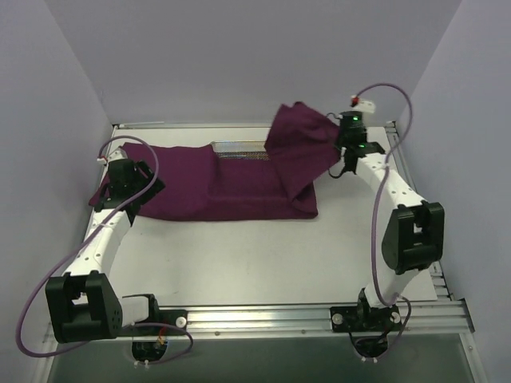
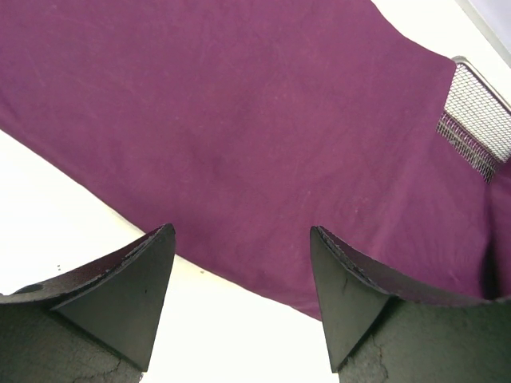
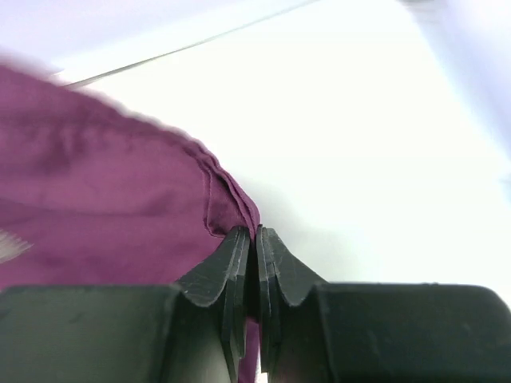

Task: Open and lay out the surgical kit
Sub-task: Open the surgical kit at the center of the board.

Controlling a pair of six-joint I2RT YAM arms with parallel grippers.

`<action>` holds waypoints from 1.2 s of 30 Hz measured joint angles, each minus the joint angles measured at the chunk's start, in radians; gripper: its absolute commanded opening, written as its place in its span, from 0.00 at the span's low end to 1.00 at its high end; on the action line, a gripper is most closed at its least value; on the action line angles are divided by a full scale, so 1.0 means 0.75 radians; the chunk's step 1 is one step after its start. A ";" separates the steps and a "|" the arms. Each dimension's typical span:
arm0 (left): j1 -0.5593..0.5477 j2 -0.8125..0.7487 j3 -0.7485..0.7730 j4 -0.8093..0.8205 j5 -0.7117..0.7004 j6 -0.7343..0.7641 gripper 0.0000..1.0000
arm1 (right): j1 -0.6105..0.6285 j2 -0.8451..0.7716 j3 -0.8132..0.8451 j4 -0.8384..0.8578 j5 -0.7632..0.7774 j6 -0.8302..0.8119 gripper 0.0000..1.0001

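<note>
The dark purple cloth wrap [image 1: 215, 183] lies spread across the white bench [image 1: 263, 255]. It covers most of the wire-mesh tray [image 1: 239, 149], and only the tray's far rim shows (a thin strip of silver mesh). To the right of the tray, the right claw [image 3: 257, 233] is pinched tight on a folded hem of the cloth, its jaws pressed together with the fabric caught between them. On that side the cloth rises off the bench in a lifted flap that stands higher than the tray. To the left of the tray, the left claw [image 2: 239, 239] hovers over the near edge of the cloth. Its jaws are spread wide and grip nothing.
</note>
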 measured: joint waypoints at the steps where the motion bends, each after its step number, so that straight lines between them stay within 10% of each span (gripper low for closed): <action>1: 0.002 0.010 0.000 0.004 0.006 -0.003 0.77 | -0.096 -0.045 -0.048 -0.003 0.024 -0.011 0.00; 11: 0.024 0.071 0.000 0.021 0.053 -0.025 0.77 | -0.499 -0.100 -0.176 -0.061 0.132 -0.095 0.69; 16: 0.026 0.092 0.002 0.020 0.067 -0.026 0.77 | -0.476 -0.059 -0.174 -0.106 0.107 -0.100 0.77; 22: 0.026 0.148 0.025 0.019 0.068 -0.025 0.75 | -0.474 -0.068 -0.242 0.018 -0.154 -0.039 0.54; 26: 0.026 0.226 0.066 0.021 0.091 -0.026 0.70 | -0.527 0.045 -0.255 0.082 -0.292 0.012 0.04; 36: 0.035 0.325 0.094 0.011 0.291 -0.001 0.67 | -0.571 0.326 -0.258 0.171 -0.500 0.100 0.00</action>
